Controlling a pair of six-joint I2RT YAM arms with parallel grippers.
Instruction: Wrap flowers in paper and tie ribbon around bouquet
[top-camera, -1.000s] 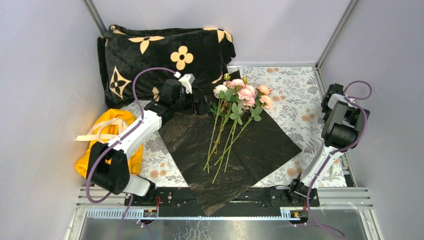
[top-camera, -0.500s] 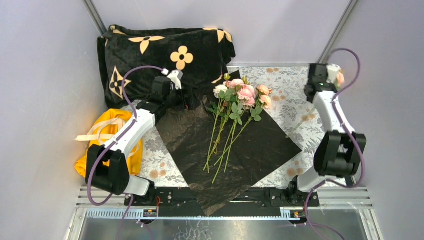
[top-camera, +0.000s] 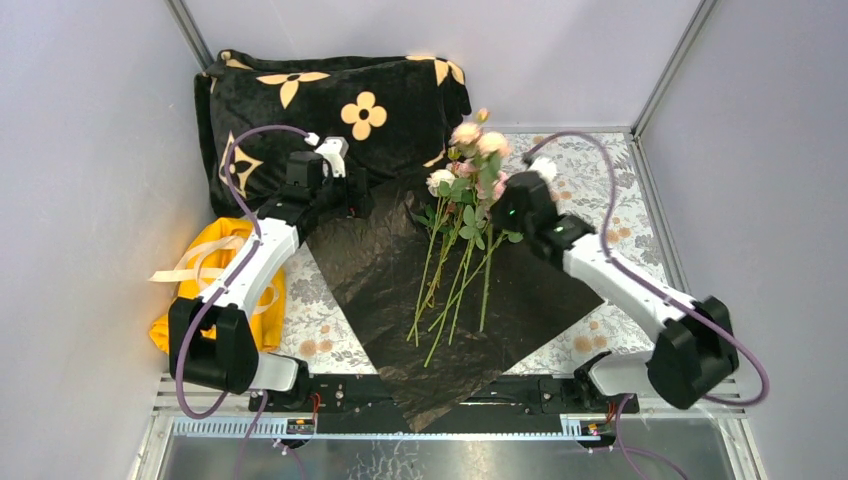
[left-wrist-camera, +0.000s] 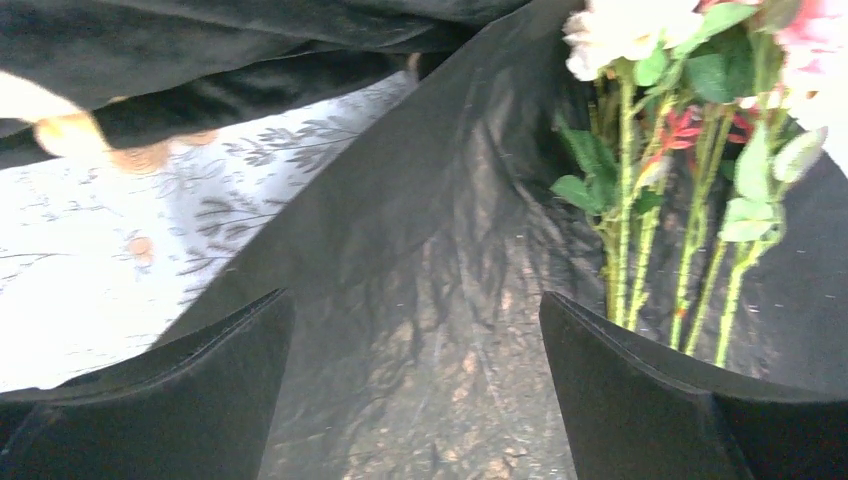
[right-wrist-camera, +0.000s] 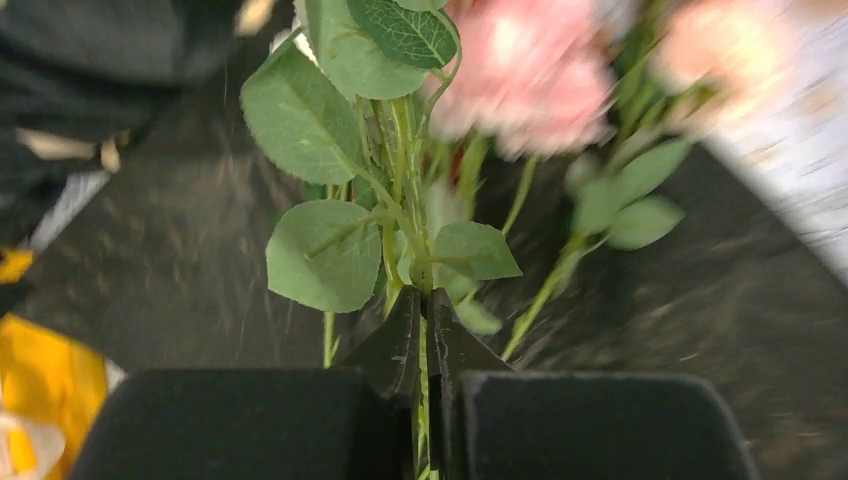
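The flowers (top-camera: 463, 185), pale pink roses on long green stems, lie across the black paper (top-camera: 400, 290) mid-table. My right gripper (top-camera: 500, 197) reaches in from the right and is shut on one green stem (right-wrist-camera: 421, 330) just below the leaves, with pink blooms (right-wrist-camera: 530, 70) blurred beyond it. My left gripper (top-camera: 345, 190) hovers over the paper's far left corner, open, with crinkled paper (left-wrist-camera: 430, 250) between its fingers (left-wrist-camera: 200, 400) and the stems (left-wrist-camera: 625, 250) to its right. The cream ribbon (top-camera: 195, 268) lies on yellow cloth at the left. No wrapped bouquet shows.
A black plush blanket (top-camera: 330, 100) with tan flower marks fills the back left, just behind the left gripper. The yellow cloth (top-camera: 175, 325) lies by the left wall. A floral tablecloth (top-camera: 600, 180) covers the table. Grey walls close in on three sides.
My right arm has shut on a stem at the far right and swung it in over the other flowers; its rose heads now sit further back. My left gripper has drawn back slightly leftwards.
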